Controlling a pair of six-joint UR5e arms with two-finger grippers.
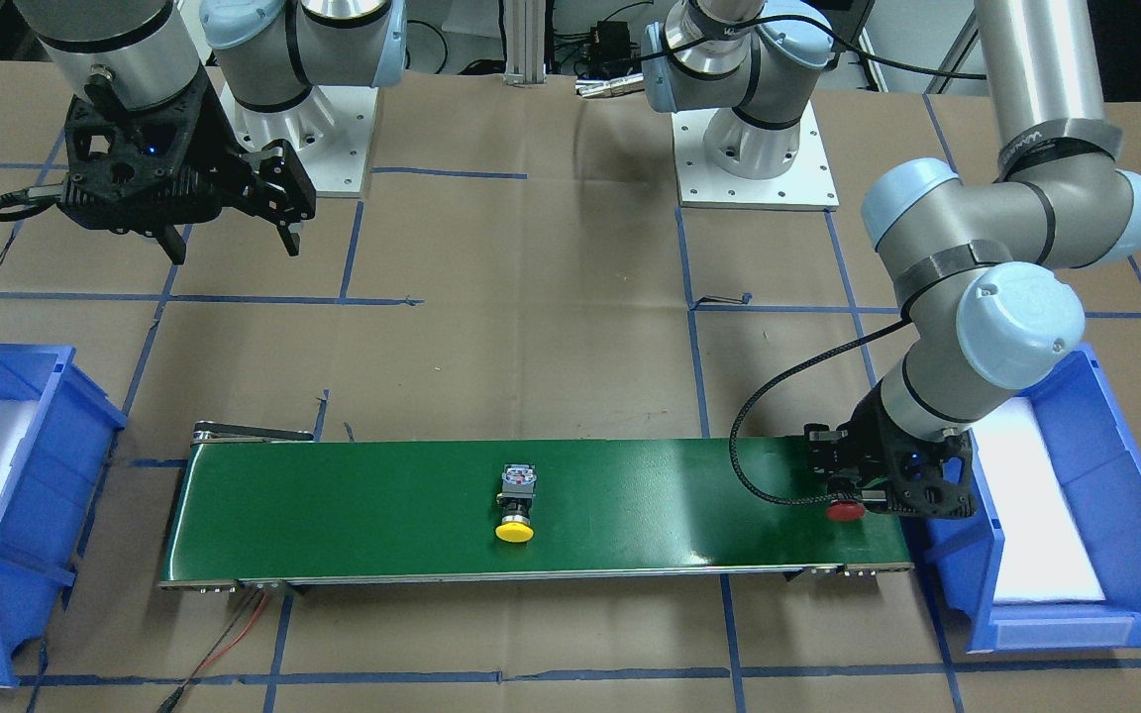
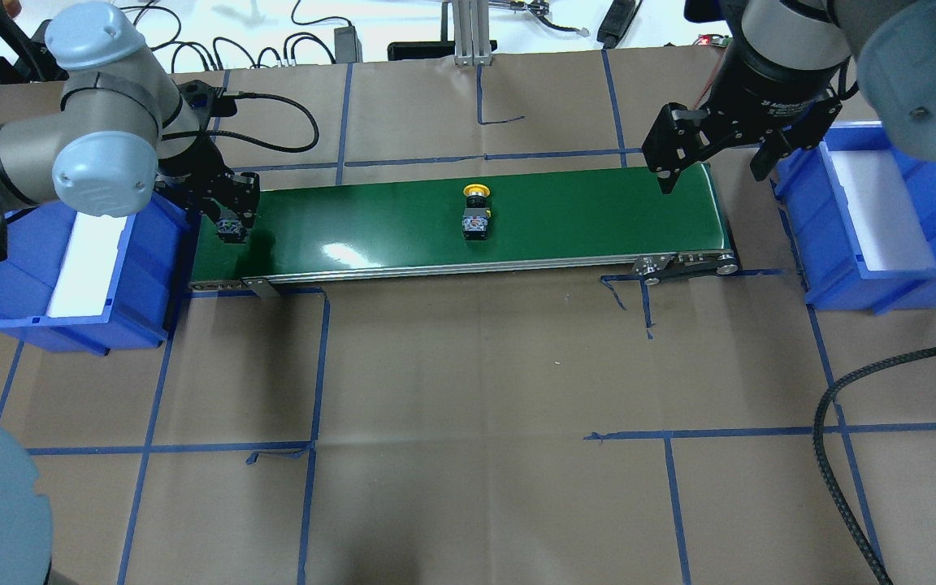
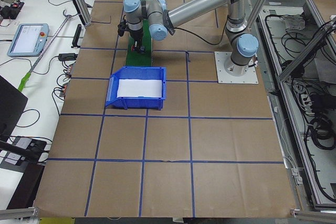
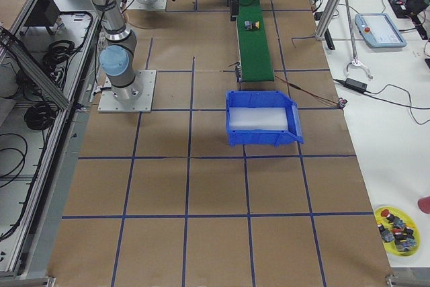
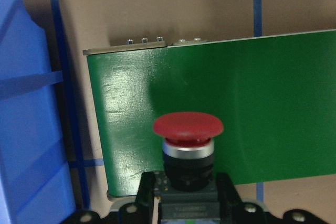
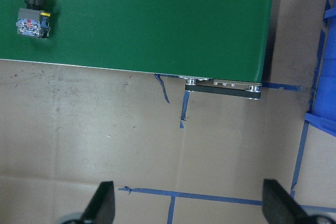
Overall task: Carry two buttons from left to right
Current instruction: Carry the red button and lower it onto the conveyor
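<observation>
Left end first. My left gripper (image 2: 228, 221) is clamped on the red button (image 5: 188, 139). The fingers (image 5: 146, 195) press on either side of its dark block body, and the cap sticks out ahead of them. The red button has a low domed red mushroom cap, a silver collar ring under it and a black neck. The body is mostly hidden between my fingers. It sits at the left end of the green belt (image 2: 582, 219), just beside the left blue bin (image 2: 70, 331) with its white liner (image 2: 90, 260). I cannot tell whether the button touches the belt or hangs just over it.

Mid belt: the yellow button (image 2: 476, 213) lies on its side on the green surface. It has a round yellow cap, a silver collar and a black-grey block body with small blue and red bits on its end face. The cap points away from me, toward the belt's far edge. It lies between my two grippers and well apart from both.

Right end: my right gripper (image 2: 713, 177) is spread wide with nothing between its fingers. It hangs high over the belt's right end, near the right blue bin (image 2: 882, 292). In the right wrist view the yellow button sits in the top left corner, far from my fingertips (image 6: 102, 205) at the bottom edge.
</observation>
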